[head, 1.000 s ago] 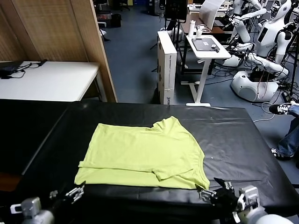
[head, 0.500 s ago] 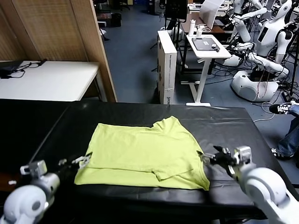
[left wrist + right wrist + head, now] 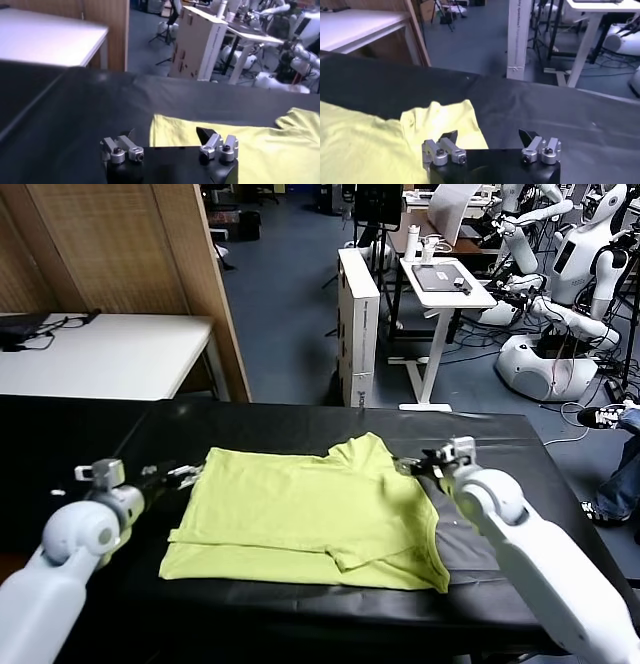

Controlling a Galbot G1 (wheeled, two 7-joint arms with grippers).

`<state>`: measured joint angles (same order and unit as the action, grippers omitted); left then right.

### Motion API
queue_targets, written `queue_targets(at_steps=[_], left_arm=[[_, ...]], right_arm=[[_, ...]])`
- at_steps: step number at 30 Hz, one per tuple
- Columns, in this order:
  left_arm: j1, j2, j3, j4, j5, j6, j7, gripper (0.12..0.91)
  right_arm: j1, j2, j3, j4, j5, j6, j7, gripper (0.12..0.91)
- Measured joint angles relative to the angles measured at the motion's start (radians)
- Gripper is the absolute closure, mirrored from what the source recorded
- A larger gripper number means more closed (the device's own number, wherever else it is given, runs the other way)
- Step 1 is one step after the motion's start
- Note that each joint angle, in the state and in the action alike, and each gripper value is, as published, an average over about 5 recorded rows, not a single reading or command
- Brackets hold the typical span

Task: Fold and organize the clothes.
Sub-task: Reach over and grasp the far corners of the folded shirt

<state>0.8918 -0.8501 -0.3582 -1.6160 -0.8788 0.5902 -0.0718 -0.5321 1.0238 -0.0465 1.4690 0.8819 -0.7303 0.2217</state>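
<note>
Lying flat near the middle of the black-covered table [image 3: 520, 484], the lime yellow-green short-sleeved cotton T-shirt [image 3: 310, 514] is seen partly folded, with one sleeve pointing toward 12 o'clock and a folded sleeve resting on its near half at about 5 o'clock. Its far left corner, at about 10 o'clock, is approached by the left gripper [image 3: 178, 473], whose fingers are held wide apart with nothing between them; in the left wrist view the left gripper [image 3: 170, 145] is seen just short of the shirt's edge [image 3: 220, 135]. At about 2 o'clock, beside the raised sleeve, the right gripper [image 3: 415, 463] is held with its fingers likewise spread and empty. Beyond the table, a white desk [image 3: 100, 354] is seen at 10 o'clock and a tall white cardboard box [image 3: 358, 324] at 12 o'clock.
</note>
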Motion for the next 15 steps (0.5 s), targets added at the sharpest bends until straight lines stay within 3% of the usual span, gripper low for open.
queue_targets(at_steps=[15], left_arm=[[-0.146, -0.024, 0.097, 0.157, 0.011, 0.004, 0.008, 0.123]], right_arm=[[0.042, 0.049, -0.034, -0.079, -0.032, -0.006, -0.016, 0.118]])
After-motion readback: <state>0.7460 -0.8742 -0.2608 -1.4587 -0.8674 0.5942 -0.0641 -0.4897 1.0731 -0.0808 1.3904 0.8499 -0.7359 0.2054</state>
